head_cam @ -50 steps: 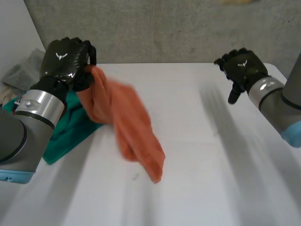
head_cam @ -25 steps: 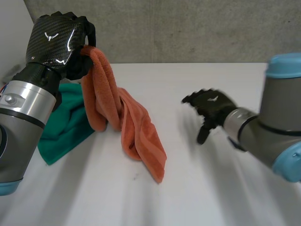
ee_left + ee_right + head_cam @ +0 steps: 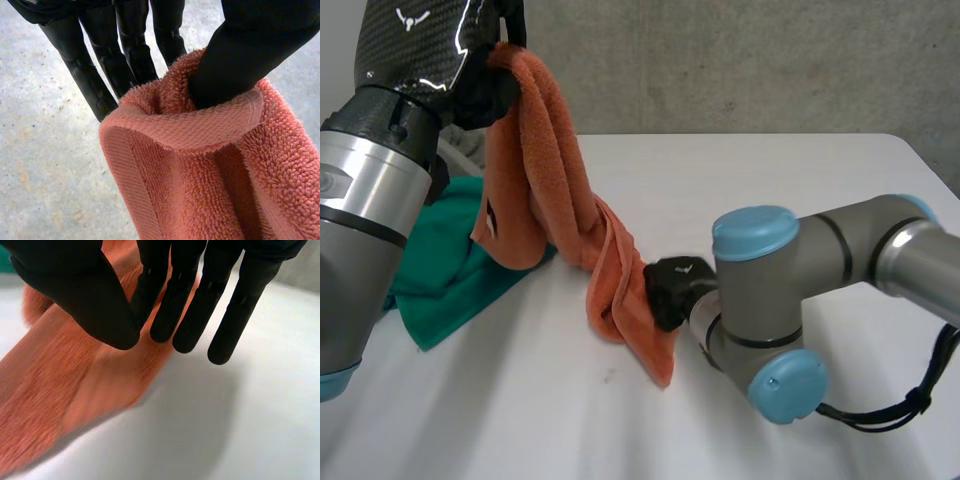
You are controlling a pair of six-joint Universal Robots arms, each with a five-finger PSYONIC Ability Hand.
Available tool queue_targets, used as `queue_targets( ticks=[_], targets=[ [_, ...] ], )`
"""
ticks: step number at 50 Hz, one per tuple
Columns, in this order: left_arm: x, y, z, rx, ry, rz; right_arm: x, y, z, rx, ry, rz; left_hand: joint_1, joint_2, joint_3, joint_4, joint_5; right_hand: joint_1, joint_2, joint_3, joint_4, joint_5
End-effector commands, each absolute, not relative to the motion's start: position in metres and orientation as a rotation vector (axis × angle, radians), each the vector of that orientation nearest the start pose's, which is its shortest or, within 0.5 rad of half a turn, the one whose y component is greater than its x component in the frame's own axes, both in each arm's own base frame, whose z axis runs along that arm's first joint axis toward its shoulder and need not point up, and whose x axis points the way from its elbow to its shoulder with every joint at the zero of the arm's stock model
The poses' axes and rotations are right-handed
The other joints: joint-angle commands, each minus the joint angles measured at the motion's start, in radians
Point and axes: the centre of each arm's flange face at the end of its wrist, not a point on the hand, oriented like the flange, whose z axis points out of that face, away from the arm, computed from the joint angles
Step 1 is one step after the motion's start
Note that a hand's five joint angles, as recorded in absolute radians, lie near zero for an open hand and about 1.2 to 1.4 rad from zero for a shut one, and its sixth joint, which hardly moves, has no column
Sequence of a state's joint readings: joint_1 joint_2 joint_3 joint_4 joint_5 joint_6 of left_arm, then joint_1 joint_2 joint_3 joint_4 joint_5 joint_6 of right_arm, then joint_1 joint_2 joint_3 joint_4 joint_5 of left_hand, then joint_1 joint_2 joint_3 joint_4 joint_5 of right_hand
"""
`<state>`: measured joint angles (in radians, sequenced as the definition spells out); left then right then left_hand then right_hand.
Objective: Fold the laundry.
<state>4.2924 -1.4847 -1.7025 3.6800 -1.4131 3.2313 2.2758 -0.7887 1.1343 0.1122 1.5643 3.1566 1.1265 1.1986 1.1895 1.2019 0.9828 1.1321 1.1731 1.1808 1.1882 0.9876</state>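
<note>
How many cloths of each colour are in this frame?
orange towel: 1
green cloth: 1
Total: 2
A grey patch beside the top of the towel is too hidden to count.

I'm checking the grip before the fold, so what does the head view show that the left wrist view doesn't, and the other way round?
The head view adds the crumpled green cloth on the white table and the black right hand, fingers curled in, beside the lower end of the hanging orange terry towel. The left wrist view adds the thumb pressing the towel's hemmed edge against the fingers. Both share the towel pinched in the raised black left hand.
</note>
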Motion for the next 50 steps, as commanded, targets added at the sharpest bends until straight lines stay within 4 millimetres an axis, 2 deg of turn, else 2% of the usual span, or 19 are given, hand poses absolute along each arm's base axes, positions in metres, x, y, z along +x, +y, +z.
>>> queue_targets(
  ticks=[1,5,10,12,14,17,20,25,31,34,36,38,39,41,44,45,46,49,50],
  targets=[
    [-0.256,-0.211,0.376,0.656,1.618,-3.075,0.337,-0.243,0.240,-0.674,2.006,-1.739,0.270,0.198,0.207,0.194,0.239,0.264,0.223,0.215,0.208,0.234],
    [-0.252,-0.203,0.386,0.642,1.582,-3.108,0.302,-0.268,0.267,-0.630,2.017,-1.885,0.270,0.198,0.207,0.194,0.239,0.264,0.223,0.215,0.208,0.234],
    [-0.249,-0.196,0.389,0.653,1.603,-3.101,0.281,-0.284,0.273,-0.674,2.066,-1.953,0.270,0.198,0.207,0.194,0.239,0.264,0.223,0.215,0.208,0.234],
    [-0.249,-0.194,0.385,0.660,1.634,-3.084,0.277,-0.280,0.266,-0.750,2.138,-1.899,0.270,0.198,0.207,0.194,0.239,-0.421,-0.462,-0.470,-0.478,-0.451],
    [-0.250,-0.194,0.384,0.664,1.644,-3.080,0.279,-0.271,0.258,-0.797,2.192,-1.832,0.270,0.198,0.207,0.194,0.239,-0.823,-0.864,-0.871,-0.879,-0.853],
    [-0.250,-0.194,0.383,0.662,1.649,-3.076,0.296,-0.245,0.238,-0.801,2.220,-1.657,0.270,0.198,0.207,0.194,0.239,-0.868,-0.909,-0.917,-0.924,-0.898],
    [-0.250,-0.194,0.387,0.659,1.632,-3.089,0.320,-0.225,0.219,-0.666,2.191,-1.484,0.270,0.198,0.207,0.194,0.239,-0.877,-0.918,-0.926,-0.933,-0.907],
    [-0.251,-0.189,0.400,0.644,1.593,-3.145,0.344,-0.221,0.179,-0.525,2.215,-1.292,0.270,0.198,0.207,0.194,0.239,-0.880,-0.921,-0.929,-0.936,-0.910],
    [-0.251,-0.181,0.416,0.630,1.537,-3.213,0.384,-0.203,0.142,-0.611,2.193,-1.193,0.270,0.198,0.207,0.194,0.239,-0.874,-0.915,-0.923,-0.930,-0.904],
    [-0.251,-0.180,0.420,0.628,1.523,-3.223,0.392,-0.202,0.129,-0.622,2.203,-1.182,0.270,0.198,0.207,0.194,0.239,-0.856,-0.897,-0.905,-0.913,-0.886],
    [-0.251,-0.178,0.423,0.622,1.523,-3.233,0.395,-0.207,0.121,-0.620,2.211,-1.183,0.270,0.198,0.207,0.194,0.239,-0.719,-0.760,-0.768,-0.775,-0.749],
    [-0.250,-0.176,0.425,0.619,1.517,-3.242,0.396,-0.209,0.120,-0.617,2.215,-1.190,0.270,0.198,0.207,0.194,0.239,-0.295,-0.336,-0.344,-0.351,-0.325],
    [-0.250,-0.176,0.426,0.613,1.516,-3.248,0.395,-0.210,0.122,-0.605,2.221,-1.210,0.270,0.198,0.207,0.194,0.239,0.259,0.218,0.210,0.202,0.229],
    [-0.249,-0.173,0.428,0.608,1.504,-3.263,0.390,-0.213,0.124,-0.580,2.236,-1.242,0.270,0.198,0.207,0.194,0.239,0.264,0.223,0.215,0.208,0.234],
    [-0.247,-0.170,0.430,0.603,1.493,-3.269,0.373,-0.226,0.155,-0.496,2.207,-1.393,0.270,0.198,0.207,0.194,0.239,0.264,0.223,0.215,0.208,0.234],
    [-0.247,-0.169,0.430,0.606,1.492,-3.269,0.369,-0.227,0.170,-0.480,2.173,-1.435,0.270,0.198,0.207,0.194,0.239,0.264,0.223,0.215,0.208,0.234],
    [-0.246,-0.167,0.431,0.609,1.488,-3.270,0.359,-0.229,0.205,-0.466,2.093,-1.521,0.270,0.198,0.207,0.194,0.239,0.264,0.223,0.215,0.208,0.234],
    [-0.244,-0.167,0.428,0.613,1.511,-3.253,0.328,-0.244,0.252,-0.493,2.021,-1.664,0.270,0.198,0.207,0.194,0.239,0.264,0.223,0.215,0.208,0.234],
    [-0.243,-0.166,0.423,0.618,1.551,-3.231,0.319,-0.251,0.258,-0.510,2.023,-1.691,0.270,0.198,0.207,0.194,0.239,0.264,0.223,0.215,0.208,0.234]
  ],
)
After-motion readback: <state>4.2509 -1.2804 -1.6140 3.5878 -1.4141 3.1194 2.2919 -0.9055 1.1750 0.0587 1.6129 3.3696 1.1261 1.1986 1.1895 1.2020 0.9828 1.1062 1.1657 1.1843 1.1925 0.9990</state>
